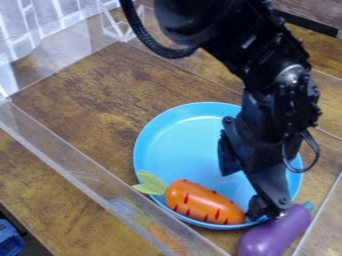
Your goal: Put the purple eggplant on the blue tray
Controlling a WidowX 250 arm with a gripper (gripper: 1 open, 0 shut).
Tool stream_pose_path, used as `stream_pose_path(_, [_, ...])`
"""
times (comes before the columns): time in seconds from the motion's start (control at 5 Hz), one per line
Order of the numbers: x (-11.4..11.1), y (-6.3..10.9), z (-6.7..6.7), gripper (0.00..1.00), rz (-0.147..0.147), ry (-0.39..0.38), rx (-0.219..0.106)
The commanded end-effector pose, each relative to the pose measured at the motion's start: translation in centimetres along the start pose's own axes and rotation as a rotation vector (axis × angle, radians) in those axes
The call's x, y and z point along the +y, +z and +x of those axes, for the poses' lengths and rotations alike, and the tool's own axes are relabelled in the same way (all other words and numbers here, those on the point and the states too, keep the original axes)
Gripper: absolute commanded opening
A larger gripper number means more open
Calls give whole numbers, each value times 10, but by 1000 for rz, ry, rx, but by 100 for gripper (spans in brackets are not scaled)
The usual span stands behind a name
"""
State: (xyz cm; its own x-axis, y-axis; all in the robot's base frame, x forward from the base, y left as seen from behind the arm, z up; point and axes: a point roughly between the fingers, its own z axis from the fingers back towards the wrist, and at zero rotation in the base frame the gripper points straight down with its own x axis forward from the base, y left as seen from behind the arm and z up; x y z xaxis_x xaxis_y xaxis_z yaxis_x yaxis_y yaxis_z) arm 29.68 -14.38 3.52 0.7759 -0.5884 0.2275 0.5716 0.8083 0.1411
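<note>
The purple eggplant (281, 236) lies on the wooden table at the bottom right, just outside the rim of the blue tray (174, 152), its stem end toward the upper right. My black gripper (257, 198) hangs over the tray's right side with its jaws spread wide and nothing between them. One black fingertip (270, 211) reaches down to the eggplant's upper edge; whether it touches is unclear. An orange carrot (205, 202) with green leaves rests on the tray's near edge.
Clear plastic walls (80, 175) fence the wooden table on the left and front. A second clear panel (134, 25) stands at the back. The arm's bulky black body (247, 60) fills the upper right.
</note>
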Motion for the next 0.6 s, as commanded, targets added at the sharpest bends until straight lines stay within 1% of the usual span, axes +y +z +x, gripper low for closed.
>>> stream_pose_path(0.0, [-6, 11, 10, 100, -1, -25, -41])
stream_pose_path(0.4, [-3, 12, 13, 100, 0, -23, -44])
